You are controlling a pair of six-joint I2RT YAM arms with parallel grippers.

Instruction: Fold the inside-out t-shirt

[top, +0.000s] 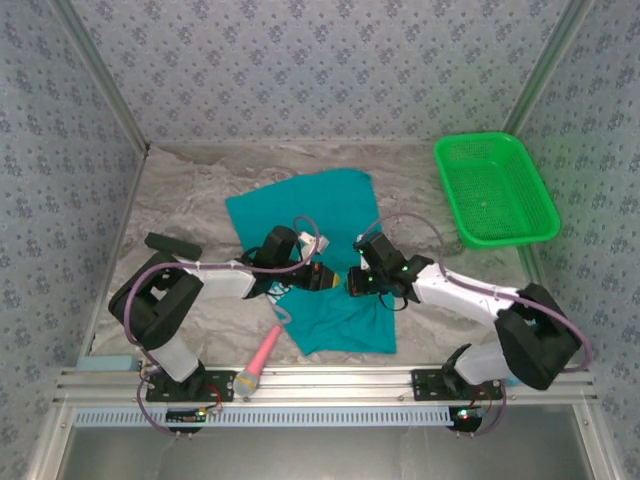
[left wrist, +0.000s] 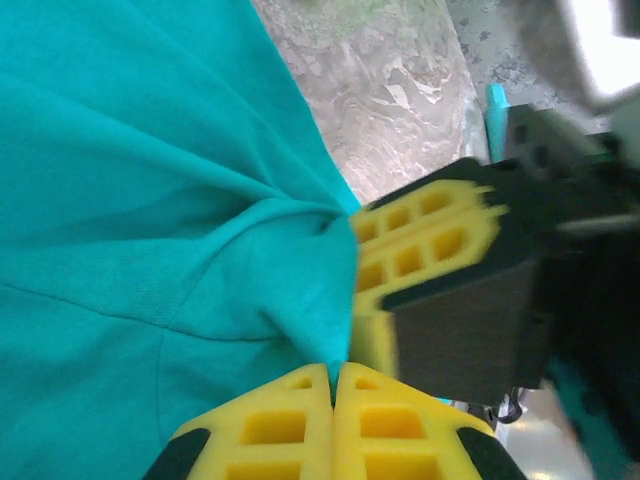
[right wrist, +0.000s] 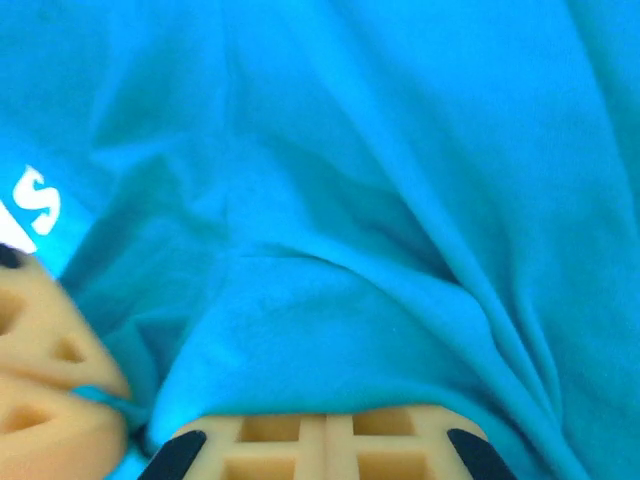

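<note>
**A:** How is the light in the overhead view?

**B:** Bright and even. The arms cast only soft, faint shadows on the marbled table [top: 180, 190]. The green basket [top: 495, 190] is vivid and not blown out.

**A:** And the wrist cameras?

**B:** In the left wrist view the inside-out t-shirt [left wrist: 150, 200] is fairly sharp. The right gripper [left wrist: 362, 240] beside it is smeared, and the top right corner is washed out white. The right wrist view is soft throughout. The cloth there looks too blue, with shaded folds, and the pads [right wrist: 300, 445] look pale orange.
</note>
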